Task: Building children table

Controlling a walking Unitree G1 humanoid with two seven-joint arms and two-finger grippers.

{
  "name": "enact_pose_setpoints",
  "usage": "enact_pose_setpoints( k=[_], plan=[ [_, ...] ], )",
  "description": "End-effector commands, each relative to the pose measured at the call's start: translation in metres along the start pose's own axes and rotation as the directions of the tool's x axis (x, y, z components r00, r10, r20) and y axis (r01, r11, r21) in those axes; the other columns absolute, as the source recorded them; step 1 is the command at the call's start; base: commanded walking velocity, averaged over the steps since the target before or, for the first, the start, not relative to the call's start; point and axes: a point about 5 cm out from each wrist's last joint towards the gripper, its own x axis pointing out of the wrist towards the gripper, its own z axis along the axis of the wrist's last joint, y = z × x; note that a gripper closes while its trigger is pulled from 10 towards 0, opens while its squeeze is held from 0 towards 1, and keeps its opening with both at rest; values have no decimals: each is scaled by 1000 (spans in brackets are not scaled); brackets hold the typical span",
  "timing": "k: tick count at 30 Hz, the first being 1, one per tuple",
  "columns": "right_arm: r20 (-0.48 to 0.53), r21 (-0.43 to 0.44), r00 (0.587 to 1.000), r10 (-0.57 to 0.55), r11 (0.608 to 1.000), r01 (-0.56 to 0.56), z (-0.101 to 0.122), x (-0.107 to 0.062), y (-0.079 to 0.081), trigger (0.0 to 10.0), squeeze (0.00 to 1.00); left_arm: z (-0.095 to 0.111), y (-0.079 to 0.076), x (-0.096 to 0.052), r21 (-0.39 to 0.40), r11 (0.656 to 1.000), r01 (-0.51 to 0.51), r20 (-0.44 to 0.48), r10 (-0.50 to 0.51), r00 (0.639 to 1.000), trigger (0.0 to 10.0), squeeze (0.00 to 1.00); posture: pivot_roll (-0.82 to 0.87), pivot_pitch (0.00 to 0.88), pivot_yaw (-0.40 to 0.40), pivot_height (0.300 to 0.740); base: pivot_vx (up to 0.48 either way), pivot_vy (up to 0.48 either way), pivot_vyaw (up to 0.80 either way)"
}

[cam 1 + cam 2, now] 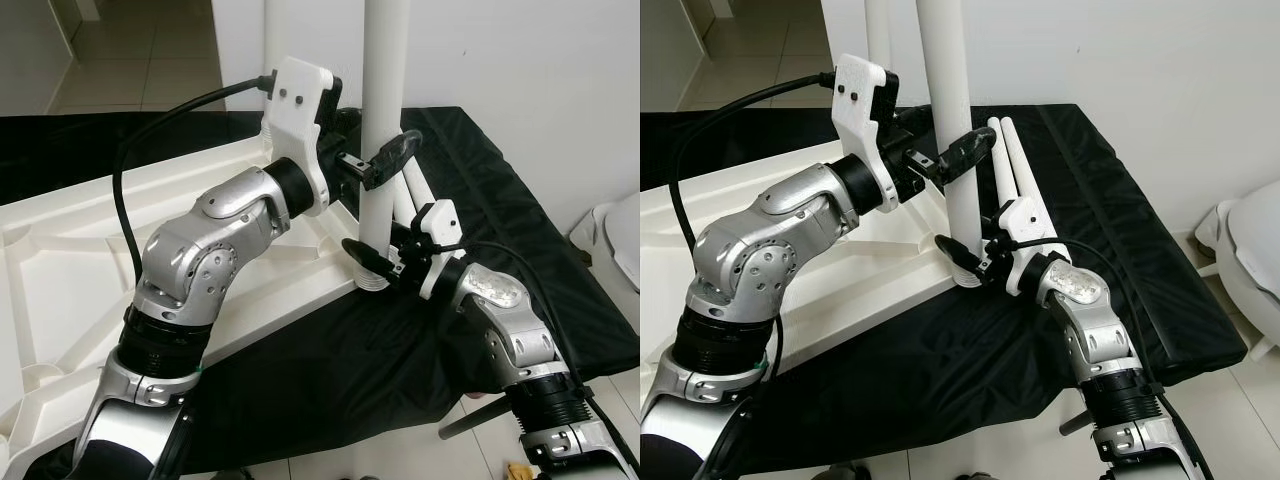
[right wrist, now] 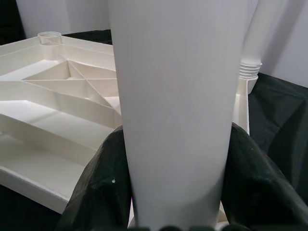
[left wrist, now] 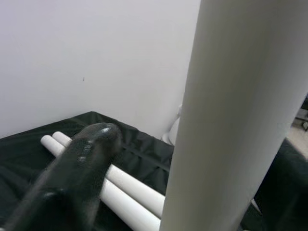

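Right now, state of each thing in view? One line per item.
Table top: upside down on the black cloth, ribbed underside up.
Upright leg: standing in the top's near corner socket, held by the right tool.
Second upright leg: standing in another corner socket.
Spare legs: two, lying side by side on the cloth.
Left tool: open around the upright leg, higher up.
Right tool: shut on the upright leg near its base.

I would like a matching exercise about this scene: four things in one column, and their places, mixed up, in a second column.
1. left gripper
2. right gripper
3. spare legs
4. table top

a. lying upside down on the black cloth
b. clamped low on the upright leg, near its base
c. lying side by side behind the upright leg
d. open around the upright leg, higher up

Pairs: 1-d, 2-b, 3-c, 4-a
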Motion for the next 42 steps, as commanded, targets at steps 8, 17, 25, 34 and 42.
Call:
enact_pose_setpoints(
  k=[8, 17, 25, 34, 42],
  plan=[
    [-28, -1, 1000, 15, 1000, -15, -6, 1, 1, 10000, 0, 2, -14, 1, -32, 988, 151, 8, -151, 988, 0, 0, 11, 45, -26, 740, 0, 0, 0],
    [-31, 24, 999, -15, 1000, 16, -8, 2, -3, 10000, 0, 2, -15, 1, -36, 988, 148, 8, -148, 989, 0, 0, 26, 35, -43, 740, 0, 0, 0],
    [-22, 83, 999, -45, 995, 47, -7, 4, -7, 10000, 0, 3, -11, 3, -69, 992, 105, -24, -106, 994, 10000, 0, 30, 28, -47, 740, 0, 0, 0],
    [7, 125, 996, -88, 988, 86, -5, 4, -13, 10000, 1000, 1, -5, 5, -110, 993, 53, -79, -62, 995, 10000, 0, 26, 36, -50, 740, 0, 0, 0],
    [27, 135, 991, -133, 982, 129, 1, 4, -17, 10000, 1000, -2, -2, 8, -131, 991, 10, -143, -29, 989, 10000, 0, 19, 54, -44, 740, 0, 0, 0]
  ],
)
